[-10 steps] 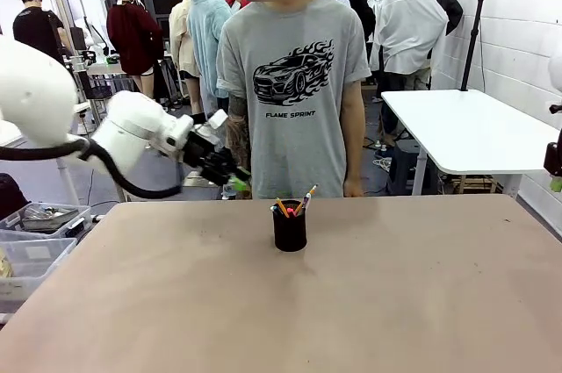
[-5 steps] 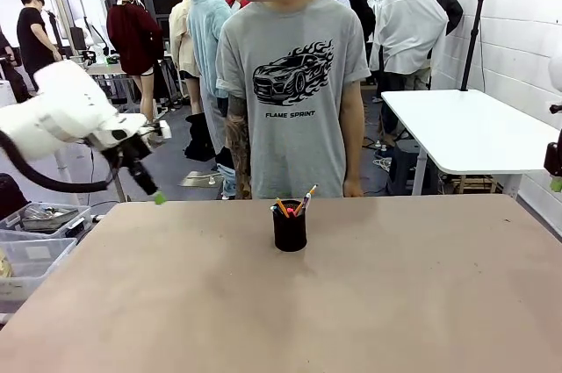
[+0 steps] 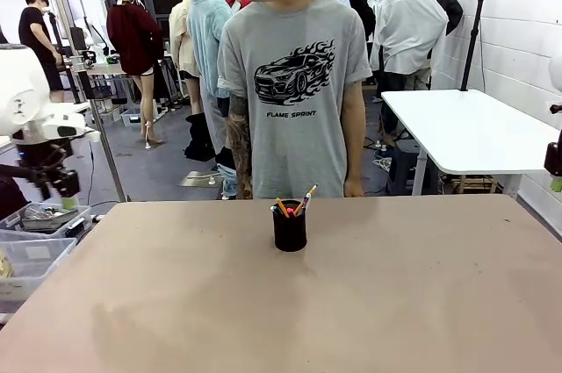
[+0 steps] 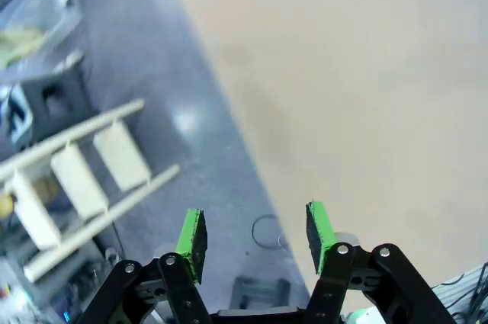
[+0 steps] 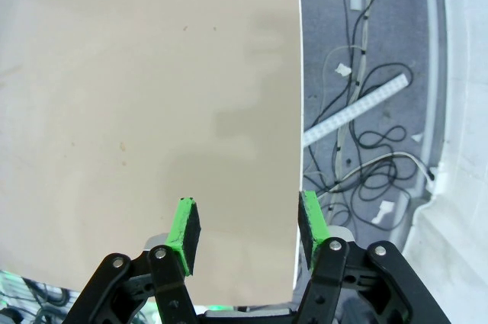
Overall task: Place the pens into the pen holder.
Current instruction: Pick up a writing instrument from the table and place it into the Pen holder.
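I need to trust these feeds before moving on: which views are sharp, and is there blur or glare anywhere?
Front view: sharp, evenly lit; small black wire-mesh pen holder and its pens read clearly. Left wrist view: soft and smeared, pale glare on the grey floor, open left claw. Right wrist view: crisp; faint shadows on the beige table, open right claw.

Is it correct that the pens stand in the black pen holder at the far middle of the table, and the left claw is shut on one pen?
Not fully. The pens do stand in the pen holder, but the left claw is open and holds nothing, as the left wrist view shows.
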Action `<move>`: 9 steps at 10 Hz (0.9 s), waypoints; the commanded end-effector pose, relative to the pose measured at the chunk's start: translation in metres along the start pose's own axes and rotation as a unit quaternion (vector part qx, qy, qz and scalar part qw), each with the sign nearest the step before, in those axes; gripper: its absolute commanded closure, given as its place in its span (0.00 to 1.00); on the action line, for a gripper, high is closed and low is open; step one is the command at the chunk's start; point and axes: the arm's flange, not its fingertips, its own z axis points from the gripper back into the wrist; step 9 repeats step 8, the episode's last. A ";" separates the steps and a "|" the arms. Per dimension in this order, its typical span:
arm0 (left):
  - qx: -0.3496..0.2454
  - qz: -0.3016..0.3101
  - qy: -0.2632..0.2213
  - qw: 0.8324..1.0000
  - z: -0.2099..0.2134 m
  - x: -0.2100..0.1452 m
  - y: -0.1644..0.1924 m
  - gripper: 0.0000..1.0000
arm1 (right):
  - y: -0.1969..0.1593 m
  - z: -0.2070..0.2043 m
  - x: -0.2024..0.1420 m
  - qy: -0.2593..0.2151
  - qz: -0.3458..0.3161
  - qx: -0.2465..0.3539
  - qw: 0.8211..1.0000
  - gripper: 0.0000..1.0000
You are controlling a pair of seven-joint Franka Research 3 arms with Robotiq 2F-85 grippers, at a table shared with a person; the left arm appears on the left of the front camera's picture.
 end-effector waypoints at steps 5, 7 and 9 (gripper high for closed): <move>-0.011 0.107 0.028 0.994 -0.004 -0.029 0.009 0.00 | 0.001 -0.003 -0.001 -0.007 0.007 -0.001 1.000 0.34; -0.007 0.095 0.043 0.995 -0.003 -0.024 0.015 0.00 | 0.001 -0.003 -0.001 -0.007 0.007 -0.001 1.000 0.34; -0.007 0.095 0.043 0.995 -0.003 -0.024 0.015 0.00 | 0.001 -0.003 -0.001 -0.007 0.007 -0.001 1.000 0.34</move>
